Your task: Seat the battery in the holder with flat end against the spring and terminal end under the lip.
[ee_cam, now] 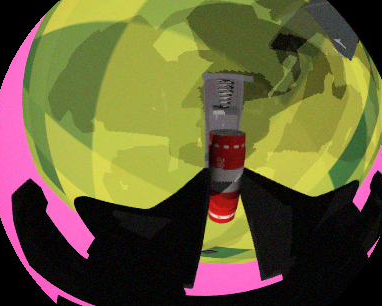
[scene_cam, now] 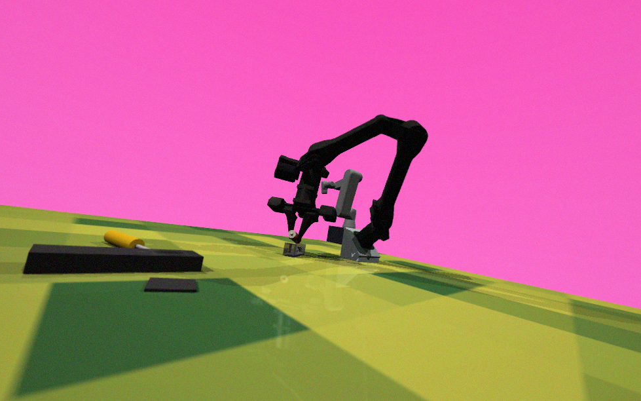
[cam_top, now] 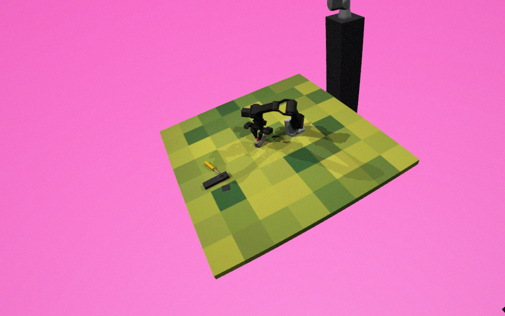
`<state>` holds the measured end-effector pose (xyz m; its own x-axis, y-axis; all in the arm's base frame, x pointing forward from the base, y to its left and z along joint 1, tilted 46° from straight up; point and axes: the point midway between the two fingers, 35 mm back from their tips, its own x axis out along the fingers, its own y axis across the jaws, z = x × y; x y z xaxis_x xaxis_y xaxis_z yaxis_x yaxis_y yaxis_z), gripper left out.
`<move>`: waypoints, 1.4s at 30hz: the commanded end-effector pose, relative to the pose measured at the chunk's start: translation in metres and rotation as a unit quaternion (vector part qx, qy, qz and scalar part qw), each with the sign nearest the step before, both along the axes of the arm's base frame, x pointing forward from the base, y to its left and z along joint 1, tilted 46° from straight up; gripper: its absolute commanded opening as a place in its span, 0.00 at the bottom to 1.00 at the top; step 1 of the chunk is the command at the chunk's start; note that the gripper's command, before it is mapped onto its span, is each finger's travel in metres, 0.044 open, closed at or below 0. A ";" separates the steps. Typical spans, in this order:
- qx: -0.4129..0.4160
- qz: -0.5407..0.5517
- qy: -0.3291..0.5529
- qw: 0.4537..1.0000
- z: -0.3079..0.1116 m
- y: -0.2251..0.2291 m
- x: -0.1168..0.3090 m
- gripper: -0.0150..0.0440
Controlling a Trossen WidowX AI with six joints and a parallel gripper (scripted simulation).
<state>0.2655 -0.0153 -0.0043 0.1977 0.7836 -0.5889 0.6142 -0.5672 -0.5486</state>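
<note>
The red battery [cam_top: 256, 139] [scene_cam: 296, 239] [ee_cam: 227, 159] with a white band is between the fingers of my gripper [cam_top: 258, 138] [scene_cam: 296, 234] [ee_cam: 223, 173], which is shut on it. The grey holder [cam_top: 262, 142] [scene_cam: 293, 250] [ee_cam: 222, 120] stands on the board just below. In the wrist view the battery runs nearly in line with the holder. Its dark flat end faces the spring [ee_cam: 225, 92], with a gap between them in that view. The exterior view shows the battery above the holder, its pale terminal end toward the camera. The battery hides the holder's near end and lip in the wrist view.
A long black block [cam_top: 216, 180] [scene_cam: 113, 261], a yellow-handled screwdriver [cam_top: 209, 166] [scene_cam: 122, 239] and a small dark tile [cam_top: 226, 188] [scene_cam: 170, 285] lie well away from the holder. My arm's grey base [cam_top: 291, 128] [scene_cam: 352, 248] is on the other side. A black pillar [cam_top: 344, 54] stands behind the board.
</note>
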 end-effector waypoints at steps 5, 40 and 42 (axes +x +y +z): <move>0.023 -0.023 -0.017 0.999 -0.006 0.003 -0.002 0.37; 0.071 -0.087 -0.072 0.991 -0.022 0.007 -0.017 0.37; 0.070 -0.088 -0.072 0.991 -0.023 0.007 -0.019 0.37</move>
<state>0.2519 -0.0092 -0.0237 0.4154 0.8011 -0.4309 0.5957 -0.5976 -0.5367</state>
